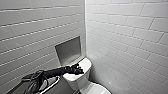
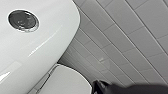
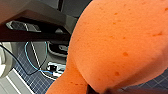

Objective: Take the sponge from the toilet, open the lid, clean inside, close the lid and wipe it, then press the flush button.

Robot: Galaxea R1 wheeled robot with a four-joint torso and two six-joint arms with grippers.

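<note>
1. As the head view looks down into a tiled corner, the count is short: one toilet (image 1: 78, 80), one lid (image 1: 99, 89), one flush button (image 2: 23, 20), one sponge (image 3: 120, 45) and two grippers.
2. The left gripper (image 1: 76, 70) reaches in from the lower left of the frame and hangs over the toilet's tank top at lower centre. I cannot tell whether it is open or closed, nor whether it touches the tank.
3. In the left wrist view, the round dark button with its silvery rim sits in the glossy white tank top, with the closed lid beside the tank.
4. The right gripper (image 3: 97, 90) is clamped on the sponge. The orange block bulges large before the right wrist camera and narrows to a pinched waist where a dark gripper part meets it.
5. White brick-pattern tiled walls (image 1: 125, 37) meet just right of a rectangular niche (image 1: 68, 50) above the tank. Beyond the sponge lies a blue-gridded floor (image 3: 37, 81) with a thin blue cable (image 3: 28, 56).
</note>
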